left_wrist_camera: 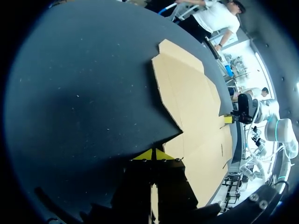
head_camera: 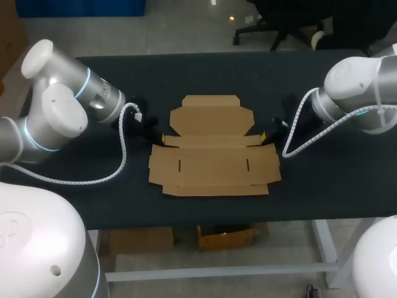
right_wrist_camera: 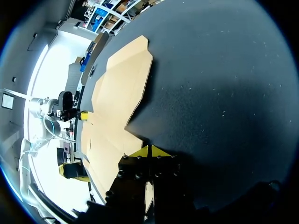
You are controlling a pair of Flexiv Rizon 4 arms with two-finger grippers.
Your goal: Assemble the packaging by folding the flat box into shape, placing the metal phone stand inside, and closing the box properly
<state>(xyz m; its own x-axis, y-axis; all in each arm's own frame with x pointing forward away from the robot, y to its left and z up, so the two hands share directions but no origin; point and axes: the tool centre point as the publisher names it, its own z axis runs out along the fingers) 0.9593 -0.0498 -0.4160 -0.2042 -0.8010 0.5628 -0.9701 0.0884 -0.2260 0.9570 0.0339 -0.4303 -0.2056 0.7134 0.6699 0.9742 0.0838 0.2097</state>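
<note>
- Left gripper [head_camera: 159,136]: tips pressed together at the left notch of the flat box [head_camera: 214,162]. Right gripper [head_camera: 266,136]: likewise clenched at the right notch (whether either pinches cardboard, cannot tell). Probably stationed to raise the side flaps.
- Table [head_camera: 347,186]: dark top extends well past every box edge, giving room for folding.
- Flat box: unfolded, centred, panels lying flat.
- Metal phone stand: not in view.

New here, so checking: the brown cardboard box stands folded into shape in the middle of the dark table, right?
No. The brown cardboard box lies flat and unfolded in the middle of the dark table; the head view shows it.
</note>
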